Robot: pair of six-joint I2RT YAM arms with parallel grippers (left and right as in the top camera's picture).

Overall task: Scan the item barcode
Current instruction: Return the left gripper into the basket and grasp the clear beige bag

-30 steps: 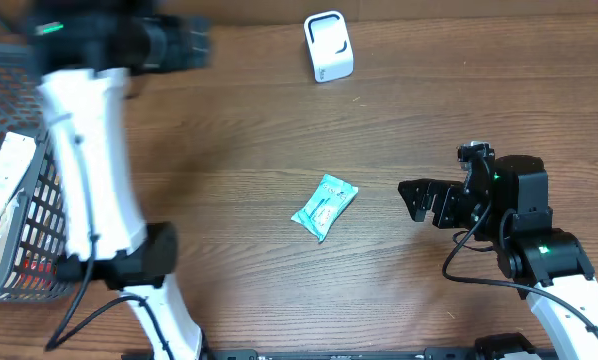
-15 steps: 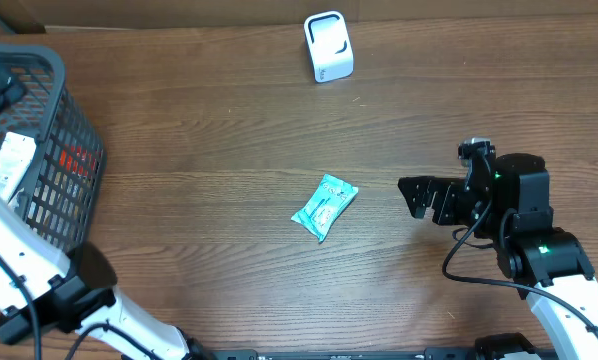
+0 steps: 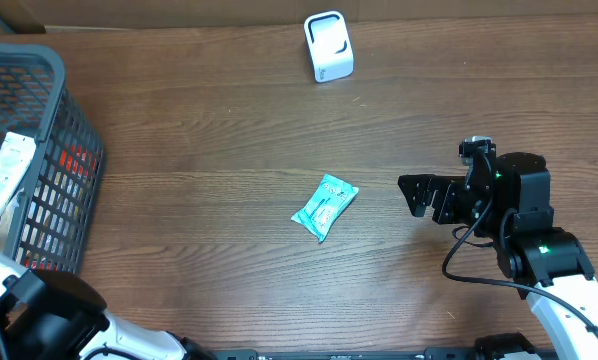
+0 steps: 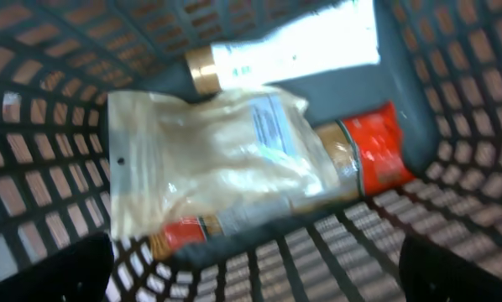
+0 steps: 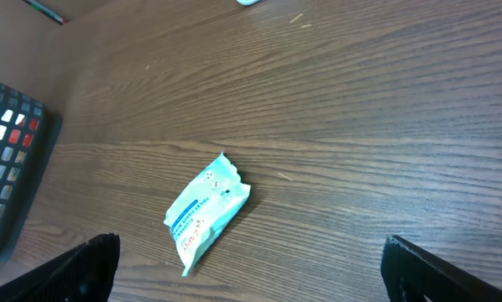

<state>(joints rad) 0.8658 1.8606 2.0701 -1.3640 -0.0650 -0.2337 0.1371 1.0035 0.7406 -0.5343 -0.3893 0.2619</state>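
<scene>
one teal packet [image 3: 324, 207], one white barcode scanner [image 3: 328, 46] and one grey mesh basket [image 3: 49, 130] are on the brown tabletop [image 3: 209, 130], with two arms around them.

the right pincer [image 3: 416, 197] is spread wide and grips nothing. the packet, the thing to be scanned, lies flat ahead of it, apart from it and untouched. the scanner stands upright well beyond the packet and off to one side of the pincer's line. the basket is far ahead of this pincer, at the opposite edge.

the right wrist view shows the packet [image 5: 205, 211] more closely, with blue print on its face that is too small to read. only the two dark tips of that pincer show there, in the bottom corners, along with a corner of the basket [image 5: 7, 168]. the scanner is not clearly in that view.

the left wrist view looks down into the basket [image 4: 33, 168]. three things lie there: a clear plastic pouch [image 4: 209, 159] on top, a white tube with a gold cap [image 4: 293, 54] beyond it, and a red-labelled tube [image 4: 377, 155] partly under the pouch. the picture is blurred and no label can be read. the left pincer [image 4: 259, 281] is spread, with its tips at the bottom corners above the basket's contents, touching nothing.

in the overhead view the left pincer is out of frame. only a part of that arm [image 3: 39, 320] shows, cut off at the bottom corner.
</scene>
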